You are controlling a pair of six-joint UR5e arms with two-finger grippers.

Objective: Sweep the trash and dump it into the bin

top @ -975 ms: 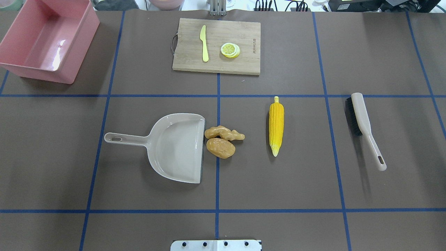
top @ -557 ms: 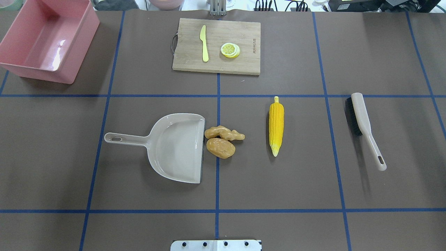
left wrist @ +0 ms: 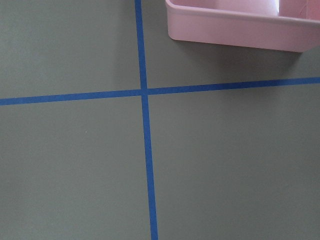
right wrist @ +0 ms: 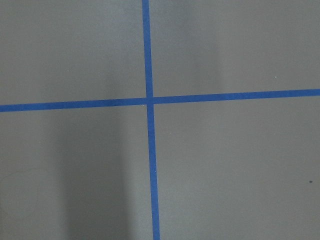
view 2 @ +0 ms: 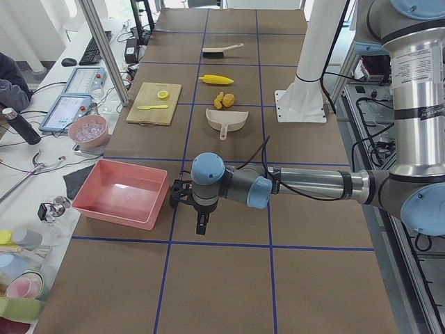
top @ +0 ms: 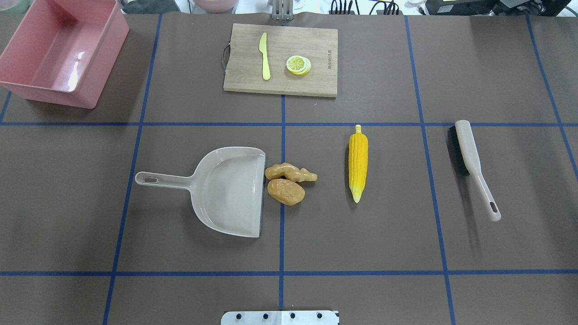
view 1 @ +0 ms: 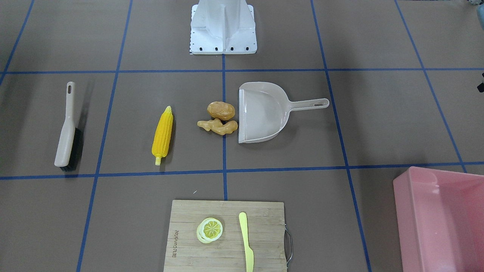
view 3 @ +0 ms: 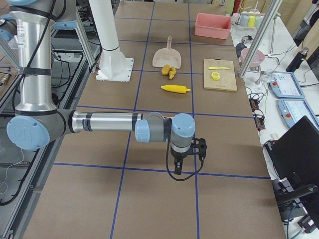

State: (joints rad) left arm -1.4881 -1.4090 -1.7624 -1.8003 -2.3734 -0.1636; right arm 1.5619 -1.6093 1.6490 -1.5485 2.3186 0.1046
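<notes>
Three trash pieces unswept: corn (top: pixel 358 162) centre-right; potato (top: pixel 286 191), ginger (top: pixel 290 173) at dustpan (top: pixel 230 194) mouth | bin (top: pixel 49 95) upper left | left gripper (view 2: pixel 181 195), right gripper (view 3: pixel 201 148): finger state cannot tell | step: start; next likely needs brush (top: pixel 472 162) and dustpan handle grasped

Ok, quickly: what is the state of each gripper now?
Left gripper: cannot be told, seen only from the side.
Right gripper: cannot be told either.

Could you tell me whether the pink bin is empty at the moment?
Empty: the bin shows only bare pink floor inside.
</notes>
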